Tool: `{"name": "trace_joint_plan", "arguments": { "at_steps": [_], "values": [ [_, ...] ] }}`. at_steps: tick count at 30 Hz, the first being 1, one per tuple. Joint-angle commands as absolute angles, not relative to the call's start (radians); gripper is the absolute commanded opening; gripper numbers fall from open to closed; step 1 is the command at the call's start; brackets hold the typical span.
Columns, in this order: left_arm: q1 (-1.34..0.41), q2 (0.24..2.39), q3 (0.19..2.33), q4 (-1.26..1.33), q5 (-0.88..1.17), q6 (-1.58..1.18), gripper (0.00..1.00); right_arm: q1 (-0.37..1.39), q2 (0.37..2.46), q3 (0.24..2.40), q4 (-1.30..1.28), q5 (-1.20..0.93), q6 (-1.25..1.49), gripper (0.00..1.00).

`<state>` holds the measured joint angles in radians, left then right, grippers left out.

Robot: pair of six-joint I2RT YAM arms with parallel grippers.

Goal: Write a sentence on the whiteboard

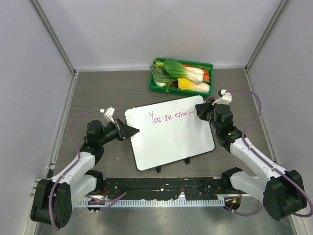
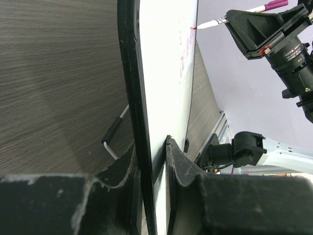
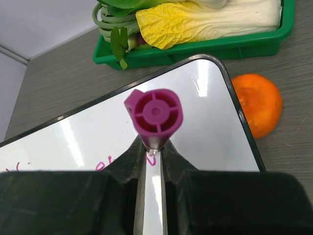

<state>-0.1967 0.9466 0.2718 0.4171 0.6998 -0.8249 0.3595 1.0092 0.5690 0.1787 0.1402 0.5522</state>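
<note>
Right fingers (image 3: pixel 120 169): pressed together on magenta marker (image 3: pixel 154 111), tip down on the board.
Left fingers (image 2: pixel 183 166): pinching whiteboard (image 1: pixel 171 142) rim at its left edge, steadying it.
Sentence (image 1: pixel 168 116): pink "You're enou…" along the top, ending just beside right fingers; apparently mid-word, more left to write.
Around: orange (image 3: pixel 257 103) just past the board corner, green tray (image 1: pixel 152 84) of vegetables beyond; neither blocking the stroke.

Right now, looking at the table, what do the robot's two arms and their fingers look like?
The left arm and right arm match: white shells on the long segments, chunky black joints and bases. A thin purple cable loops along each. Each ends in black wedge-shaped fingers with rough, worn edges, and a small white block sits by the wrist.
</note>
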Motion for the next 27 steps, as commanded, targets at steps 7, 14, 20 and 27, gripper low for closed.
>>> {"name": "trace_joint_plan", "arguments": {
  "at_steps": [7, 14, 20, 27],
  "values": [
    [-0.193, 0.96, 0.262, 0.31, 0.564, -0.614, 0.0, 0.357, 1.04, 0.63, 0.221, 0.169, 0.549, 0.01],
    [-0.195, 0.959, 0.262, 0.31, 0.563, -0.614, 0.0, 0.357, 1.025, 0.609, 0.201, 0.155, 0.541, 0.01],
    [-0.193, 0.96, 0.262, 0.31, 0.56, -0.614, 0.0, 0.356, 0.997, 0.581, 0.176, 0.144, 0.532, 0.01],
    [-0.196, 0.959, 0.261, 0.308, 0.561, -0.614, 0.0, 0.356, 0.971, 0.551, 0.161, 0.126, 0.537, 0.01]
  ]
}}
